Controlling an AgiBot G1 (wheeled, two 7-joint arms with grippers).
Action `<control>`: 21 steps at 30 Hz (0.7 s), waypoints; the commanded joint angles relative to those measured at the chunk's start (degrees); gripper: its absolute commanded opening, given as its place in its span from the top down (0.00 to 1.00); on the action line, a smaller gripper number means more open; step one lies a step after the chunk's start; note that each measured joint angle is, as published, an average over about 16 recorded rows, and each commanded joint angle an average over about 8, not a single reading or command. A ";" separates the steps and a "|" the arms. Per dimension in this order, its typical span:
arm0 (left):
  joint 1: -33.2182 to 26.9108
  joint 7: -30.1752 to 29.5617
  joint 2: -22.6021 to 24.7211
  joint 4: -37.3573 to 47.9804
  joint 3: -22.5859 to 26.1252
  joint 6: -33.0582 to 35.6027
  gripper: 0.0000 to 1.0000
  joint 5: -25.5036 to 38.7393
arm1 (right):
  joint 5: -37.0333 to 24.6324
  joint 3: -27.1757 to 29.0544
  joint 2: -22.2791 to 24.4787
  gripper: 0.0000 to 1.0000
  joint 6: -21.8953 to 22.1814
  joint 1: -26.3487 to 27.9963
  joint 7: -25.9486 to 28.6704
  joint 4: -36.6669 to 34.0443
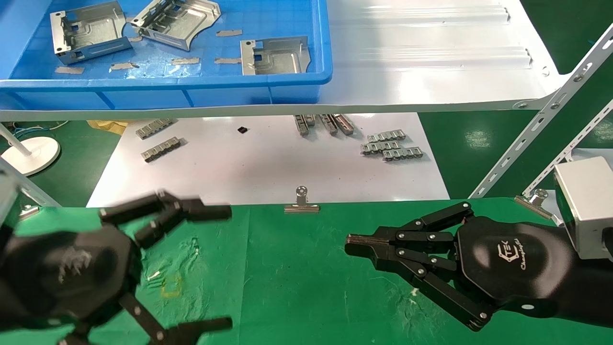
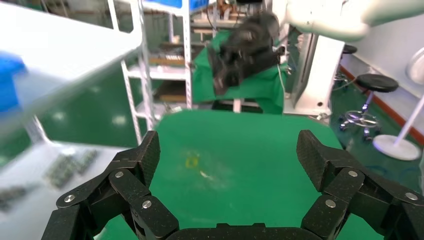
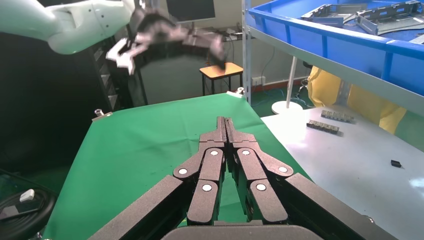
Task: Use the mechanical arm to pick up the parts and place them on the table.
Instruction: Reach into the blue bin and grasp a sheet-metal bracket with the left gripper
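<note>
Three shiny silver sheet-metal parts lie in a blue bin (image 1: pixel 297 81) on the white shelf: one at the left (image 1: pixel 88 31), one in the middle (image 1: pixel 175 19), one at the right (image 1: pixel 275 55). My left gripper (image 1: pixel 225 268) hovers over the green table (image 1: pixel 287 268) at the near left, fingers spread wide and empty; in the left wrist view (image 2: pixel 227 150) only green cloth shows between its fingers. My right gripper (image 1: pixel 352 244) rests over the table at the right, shut and empty; it shows closed in the right wrist view (image 3: pixel 225 122).
A white sheet (image 1: pixel 268 167) behind the table carries small grey linked strips (image 1: pixel 390 146). A silver binder clip (image 1: pixel 301 203) pins the cloth's far edge. The white shelf board (image 1: pixel 431 57) overhangs it, with a slanted perforated strut (image 1: pixel 541 120) at the right.
</note>
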 commanded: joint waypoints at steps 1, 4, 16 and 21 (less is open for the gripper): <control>-1.20 0.27 0.01 0.00 -0.22 -0.12 0.00 0.29 | 0.00 0.00 0.00 1.00 0.00 0.00 0.00 0.00; -5.41 0.42 0.87 1.30 -0.21 -2.01 0.00 2.57 | 0.00 0.00 0.00 1.00 0.00 0.00 0.00 0.00; -28.43 2.06 12.82 22.49 6.13 -11.30 0.00 19.52 | 0.00 0.00 0.00 1.00 0.00 0.00 0.00 0.00; -38.00 4.74 19.28 36.27 9.32 -17.14 0.00 27.09 | 0.00 0.00 0.00 1.00 0.00 0.00 0.00 0.00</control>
